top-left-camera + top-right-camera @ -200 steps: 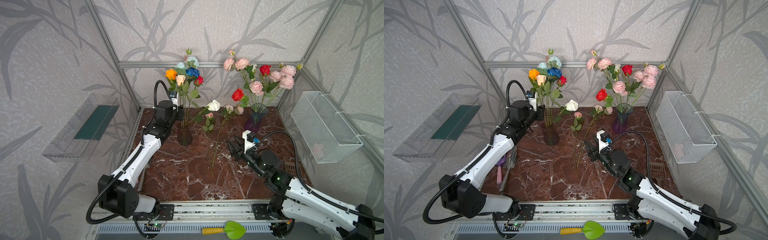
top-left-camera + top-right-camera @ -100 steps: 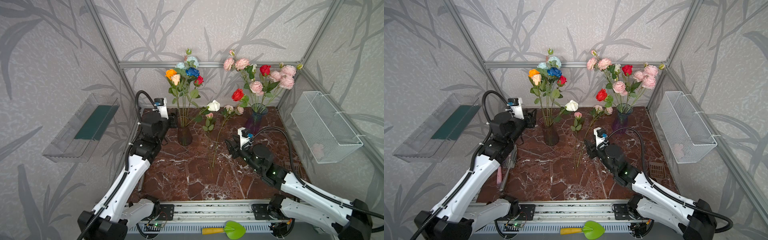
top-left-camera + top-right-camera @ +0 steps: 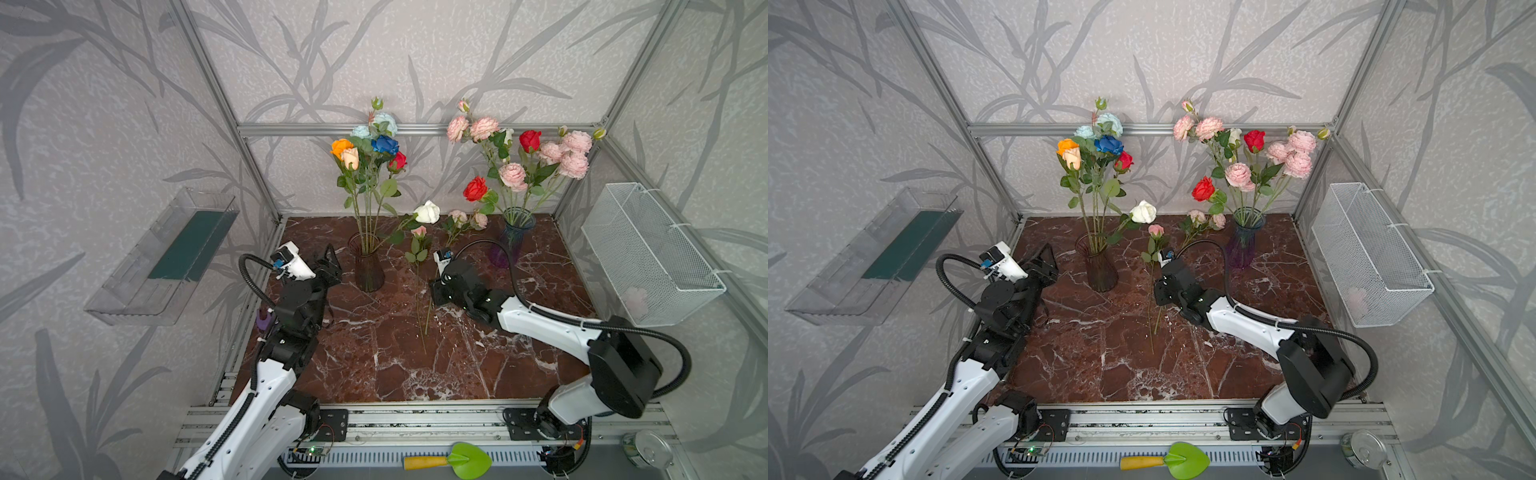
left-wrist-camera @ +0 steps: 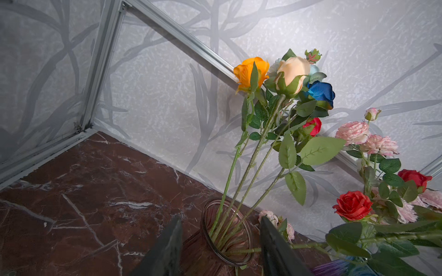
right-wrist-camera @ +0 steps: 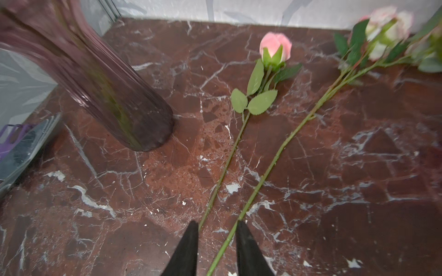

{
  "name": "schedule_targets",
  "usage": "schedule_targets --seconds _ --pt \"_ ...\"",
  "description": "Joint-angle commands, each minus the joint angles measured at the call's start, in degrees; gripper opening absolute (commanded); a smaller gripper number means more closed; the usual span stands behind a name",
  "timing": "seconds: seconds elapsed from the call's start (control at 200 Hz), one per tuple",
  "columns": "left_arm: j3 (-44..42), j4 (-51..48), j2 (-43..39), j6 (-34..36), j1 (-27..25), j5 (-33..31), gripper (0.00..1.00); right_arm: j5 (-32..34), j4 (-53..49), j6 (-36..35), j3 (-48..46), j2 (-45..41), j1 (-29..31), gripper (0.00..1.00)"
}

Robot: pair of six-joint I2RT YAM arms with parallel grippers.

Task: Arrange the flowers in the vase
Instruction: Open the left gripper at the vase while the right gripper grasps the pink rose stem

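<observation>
since the earlier frames the left gripper [image 3: 330, 259] has drawn back from the brown vase [image 3: 368, 270] toward the front left, and the right gripper [image 3: 433, 293] has advanced onto the loose stems with its jaws narrower; in both top views the brown vase stands upright at the back of the marble tabletop [image 3: 374, 361], holding orange, peach, blue, pale-blue, red and white flowers [image 3: 384, 145]; a purple vase [image 3: 509, 245] stands to its right with frilly pink and red blooms; between the two vases a pink rosebud [image 3: 419, 231] and a pale pink spray [image 3: 461, 217] lie flat on the marble, stems pointing to the front; the right gripper sits low at those stems, its fingertips hidden under its body; the left gripper hangs near the brown vase, apart from it; left wrist view: the left gripper [image 4: 220, 218] has its jaws spread wide and empty, with the brown vase [image 4: 198, 253] showing between them farther off; right wrist view: the right gripper [image 5: 216, 224] has its jaws partly apart, not pinched; the stem of the pale pink spray [image 5: 287, 138] runs between them, close to one jaw; the stem of the pink rosebud [image 5: 275, 46] ends beside the other; both lie on the marble, near the brown vase [image 5: 114, 95]
</observation>
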Motion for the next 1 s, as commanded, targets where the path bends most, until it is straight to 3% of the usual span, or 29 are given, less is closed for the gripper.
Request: schedule_targets --seconds 0.0,0.19,0.48,0.765,1.0 --pt "1.74 1.11 -1.16 -3.48 -0.12 -2.64 0.52 -2.7 -1.82 4.96 3.75 6.05 -0.18 0.3" --pt "2.06 0.55 -2.38 -2.6 -0.05 -3.53 0.53 -6.97 -6.6 8.28 8.44 14.7 0.03 0.32" --pt "2.02 0.68 -2.5 -3.11 -0.1 -2.65 0.51 -9.94 -7.62 8.4 6.87 16.79 1.7 0.32" --pt "2.1 0.93 -1.45 -3.47 -0.1 -1.51 0.5 -10.6 -8.68 7.78 7.26 18.65 2.15 0.29" --pt "2.02 0.93 -1.27 -3.53 -0.12 -1.39 0.5 -7.91 -9.69 8.09 7.17 20.2 2.55 0.21"
